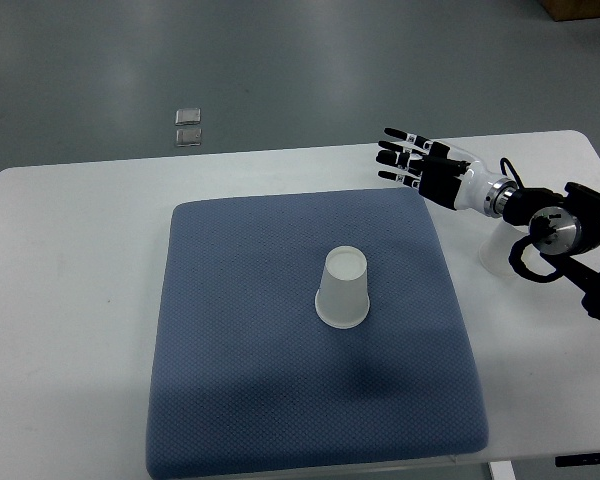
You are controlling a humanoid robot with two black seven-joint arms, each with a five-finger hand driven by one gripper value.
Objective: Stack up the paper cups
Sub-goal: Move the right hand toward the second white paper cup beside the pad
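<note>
A white paper cup (pixel 343 289) stands upside down near the middle of the blue mat (pixel 240 400). I cannot tell whether it is one cup or cups nested together. My right hand (pixel 412 160) is above the mat's far right corner, apart from the cup, up and to its right. Its fingers are spread and hold nothing. The left arm is not in view.
The mat lies on a white table (pixel 70 300). The right arm (pixel 560 225) comes in over the table's right side. Two small clear items (pixel 188 125) lie on the grey floor beyond the table's far edge.
</note>
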